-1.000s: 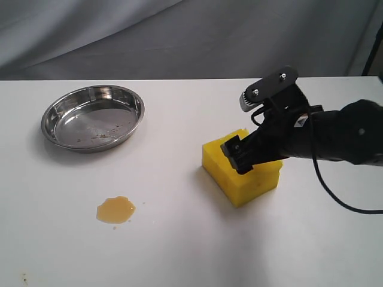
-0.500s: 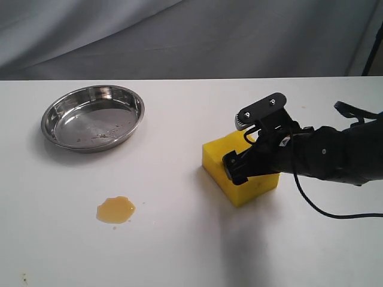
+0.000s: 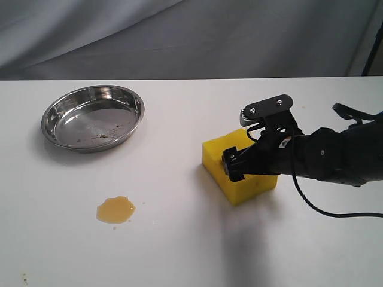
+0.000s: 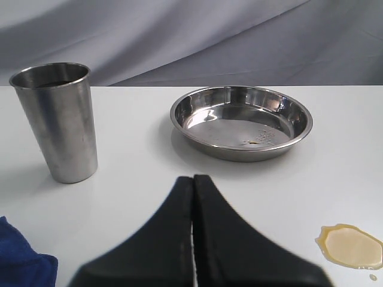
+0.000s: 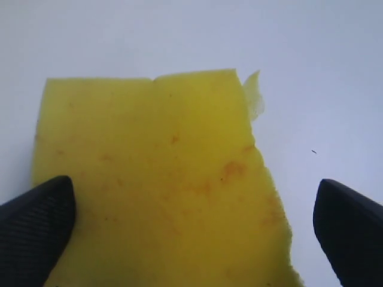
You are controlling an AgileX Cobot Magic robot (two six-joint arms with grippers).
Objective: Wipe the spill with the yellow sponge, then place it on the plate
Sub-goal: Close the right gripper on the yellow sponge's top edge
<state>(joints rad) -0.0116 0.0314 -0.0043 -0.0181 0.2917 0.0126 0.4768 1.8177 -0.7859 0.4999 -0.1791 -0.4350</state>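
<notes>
Dropping lower over the past second, the right gripper (image 3: 237,163) now sits down over the yellow sponge (image 3: 216,160), its jaws spread as wide as they go, one near each side of the block and gripping nothing yet (closing looks like the next step). The sponge rests on the table (image 3: 179,245), well apart from the spill (image 3: 116,210) and the plate (image 3: 49,117), both untouched.

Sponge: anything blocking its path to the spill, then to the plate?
Nothing visible. Only bare table lies between the yellow sponge and the spill, and from the spill to the plate.
</notes>
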